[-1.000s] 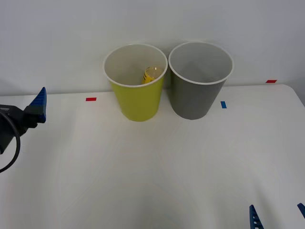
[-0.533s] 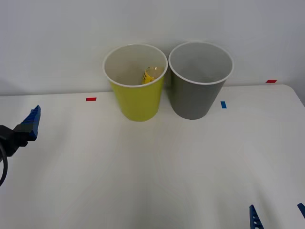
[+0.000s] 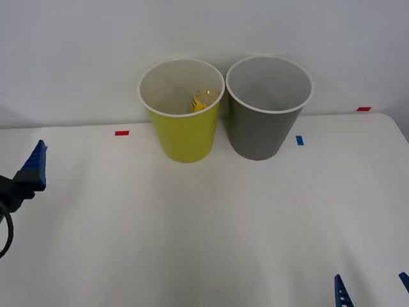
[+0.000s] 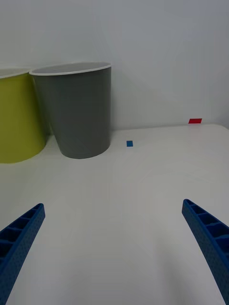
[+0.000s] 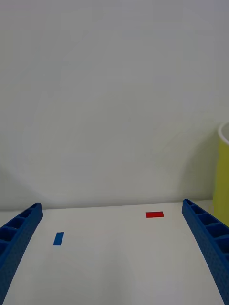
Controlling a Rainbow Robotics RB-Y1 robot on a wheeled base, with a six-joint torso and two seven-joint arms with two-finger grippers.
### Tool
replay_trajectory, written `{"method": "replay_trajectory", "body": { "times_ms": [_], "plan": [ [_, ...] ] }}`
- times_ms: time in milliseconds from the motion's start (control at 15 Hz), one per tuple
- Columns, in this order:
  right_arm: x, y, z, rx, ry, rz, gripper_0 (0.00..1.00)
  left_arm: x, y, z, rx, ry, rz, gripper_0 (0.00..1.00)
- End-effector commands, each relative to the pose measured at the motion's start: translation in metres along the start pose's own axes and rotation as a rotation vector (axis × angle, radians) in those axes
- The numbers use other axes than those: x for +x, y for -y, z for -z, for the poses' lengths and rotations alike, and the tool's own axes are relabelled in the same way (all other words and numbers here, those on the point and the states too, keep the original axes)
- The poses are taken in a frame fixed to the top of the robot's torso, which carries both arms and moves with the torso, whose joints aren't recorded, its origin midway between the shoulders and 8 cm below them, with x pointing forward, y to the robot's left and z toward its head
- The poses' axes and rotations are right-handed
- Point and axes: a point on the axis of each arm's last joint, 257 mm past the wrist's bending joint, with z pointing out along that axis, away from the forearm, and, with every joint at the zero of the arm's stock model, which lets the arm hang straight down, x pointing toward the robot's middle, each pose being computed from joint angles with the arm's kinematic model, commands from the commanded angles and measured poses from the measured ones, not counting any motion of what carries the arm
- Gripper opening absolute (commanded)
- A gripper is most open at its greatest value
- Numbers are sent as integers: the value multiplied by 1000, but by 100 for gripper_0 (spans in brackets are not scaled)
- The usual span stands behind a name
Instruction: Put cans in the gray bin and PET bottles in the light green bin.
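The light green bin (image 3: 184, 131) and the gray bin (image 3: 262, 131) stand side by side at the back of the white table, against the wall. A PET bottle (image 3: 200, 101) with a yellow label lies inside the light green bin, leaning on its right wall. The cans are out of view. My left gripper (image 3: 35, 167) hovers at the far left, well away from the bins, open and holding nothing (image 5: 110, 205). My right gripper (image 3: 371, 280) stays open and holds nothing at the near right edge, facing the gray bin (image 4: 78, 114) and the light green bin (image 4: 16, 119).
Small tape marks lie on the table: red (image 3: 121, 133) left of the bins, blue (image 3: 300, 140) right of the gray bin, red (image 3: 363, 109) at the back right corner. The wall rises right behind the bins.
My left gripper has drawn back toward the near left, lower in the front view. The bins, the bottle and the right gripper have not moved.
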Motion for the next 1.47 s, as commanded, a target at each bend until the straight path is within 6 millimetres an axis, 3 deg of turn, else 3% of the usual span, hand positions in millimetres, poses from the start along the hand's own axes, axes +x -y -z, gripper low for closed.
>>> {"method": "replay_trajectory", "body": {
  "times_ms": [67, 467, 600, 1000, 1467],
  "plan": [
    [0, 0, 0, 0, 0, 0, 100, 33, 0, 26, -9, 34, -47, 100],
    [0, 0, 0, 0, 0, 0, 100, 70, 14, 66, 17, -9, -7, 100],
    [0, 0, 0, 0, 0, 0, 100, 73, 14, 78, 23, -8, 14, 100],
    [0, 0, 0, 0, 0, 0, 100, 110, 14, 124, 18, 2, 127, 100],
    [0, 0, 0, 0, 0, 0, 100, 126, 12, 160, 5, 15, 95, 100]
  ]
}}
